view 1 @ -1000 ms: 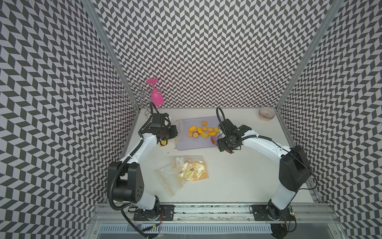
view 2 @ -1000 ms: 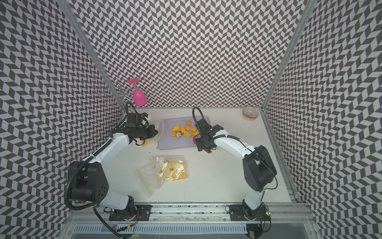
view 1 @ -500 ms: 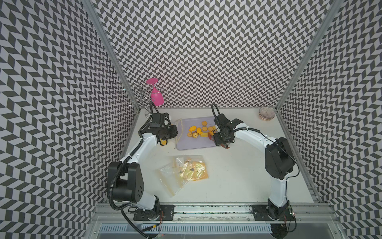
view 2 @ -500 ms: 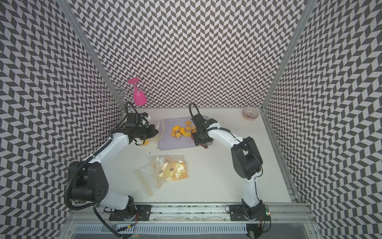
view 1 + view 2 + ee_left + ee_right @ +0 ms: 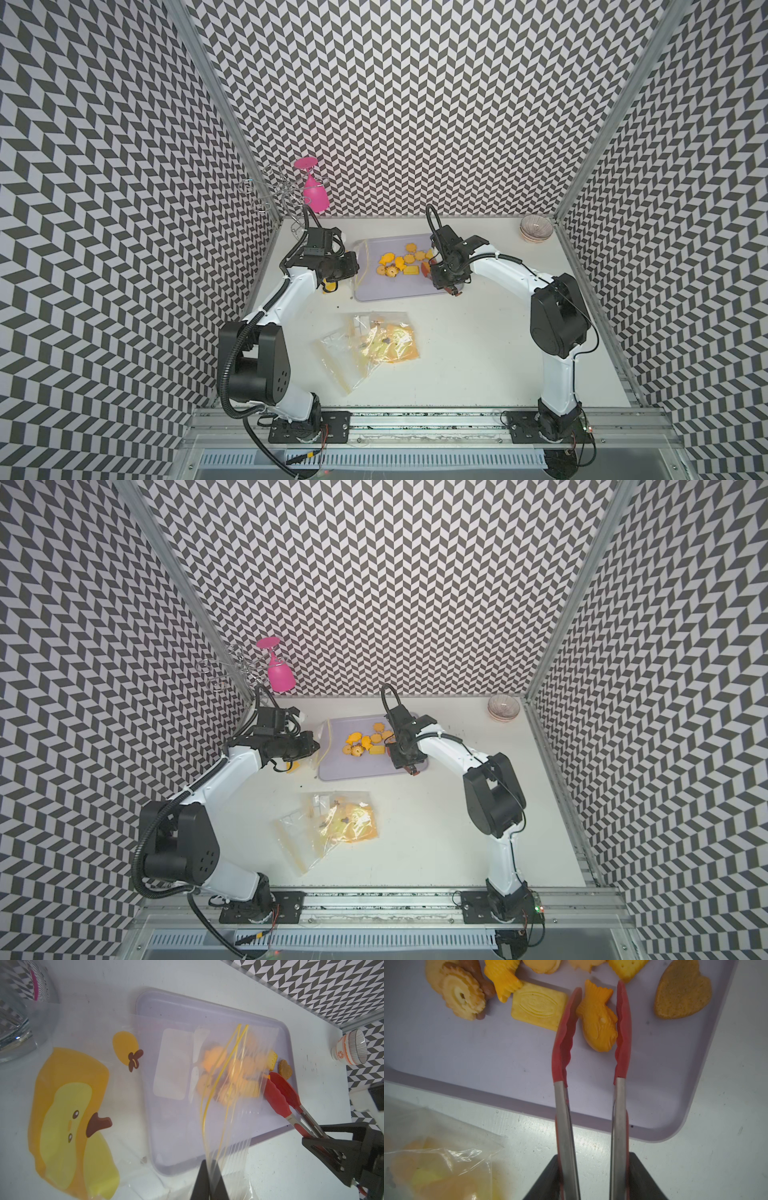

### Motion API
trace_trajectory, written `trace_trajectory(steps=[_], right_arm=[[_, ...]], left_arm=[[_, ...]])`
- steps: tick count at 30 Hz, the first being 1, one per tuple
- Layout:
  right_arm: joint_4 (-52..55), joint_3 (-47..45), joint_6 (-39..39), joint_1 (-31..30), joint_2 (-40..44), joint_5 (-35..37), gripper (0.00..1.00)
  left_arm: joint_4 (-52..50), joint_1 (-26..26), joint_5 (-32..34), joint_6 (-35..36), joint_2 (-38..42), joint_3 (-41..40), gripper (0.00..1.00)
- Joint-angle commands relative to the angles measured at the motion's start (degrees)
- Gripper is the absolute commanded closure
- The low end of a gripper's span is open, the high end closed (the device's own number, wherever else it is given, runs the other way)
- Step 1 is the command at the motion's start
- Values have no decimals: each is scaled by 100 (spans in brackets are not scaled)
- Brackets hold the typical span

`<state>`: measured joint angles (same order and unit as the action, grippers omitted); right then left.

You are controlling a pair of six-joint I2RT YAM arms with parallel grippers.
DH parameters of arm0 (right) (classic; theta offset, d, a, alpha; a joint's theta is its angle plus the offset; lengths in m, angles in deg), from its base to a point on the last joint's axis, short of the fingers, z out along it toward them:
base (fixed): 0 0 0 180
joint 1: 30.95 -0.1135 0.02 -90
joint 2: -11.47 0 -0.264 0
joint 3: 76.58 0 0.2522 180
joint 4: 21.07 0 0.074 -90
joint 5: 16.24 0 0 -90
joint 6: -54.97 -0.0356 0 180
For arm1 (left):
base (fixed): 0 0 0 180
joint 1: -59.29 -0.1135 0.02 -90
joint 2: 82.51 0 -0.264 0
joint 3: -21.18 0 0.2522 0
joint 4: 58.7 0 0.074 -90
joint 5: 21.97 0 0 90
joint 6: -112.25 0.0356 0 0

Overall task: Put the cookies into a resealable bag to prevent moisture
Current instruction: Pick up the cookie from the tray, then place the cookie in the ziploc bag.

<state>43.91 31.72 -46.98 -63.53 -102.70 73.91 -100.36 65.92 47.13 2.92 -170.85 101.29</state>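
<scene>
Fish cookie [image 5: 597, 1020], between tips of tongs [image 5: 563, 1043] — right pincer [image 5: 593, 1180] gripping them

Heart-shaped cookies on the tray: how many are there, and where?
1. The brown heart cookie lies flat on the lilac tray, near its edge, beside the red tongs, not touching them. Another could be hidden under the other cookies.

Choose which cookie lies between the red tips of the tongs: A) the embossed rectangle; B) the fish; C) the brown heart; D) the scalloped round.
B: in the right wrist view the fish cookie sits between the red tips of the tongs, while the heart lies outside them.
</scene>
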Motion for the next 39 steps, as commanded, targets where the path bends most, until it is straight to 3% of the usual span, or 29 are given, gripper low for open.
trace_trajectory(steps=[1,15,27,33,39], right_arm=[[-95,-47,-32,-12,491,-21,57],[-488,-495,-170,53,1197,105,67],[-1801,-727,-387,-35,1845,-1428,74],[-2072,-499,-621,-219,1634,-1902,74],[-1978,-106,-606,-478,1197,-1935,74]], left_arm=[[13,33,8,-87,-104,201,100],[-266,124,-30,-115,-841,1014,100],[-340,356,-43,49,-1317,1316,100],[-226,356,-136,61,-1267,1117,100],[-198,356,-239,87,-1254,1126,100]])
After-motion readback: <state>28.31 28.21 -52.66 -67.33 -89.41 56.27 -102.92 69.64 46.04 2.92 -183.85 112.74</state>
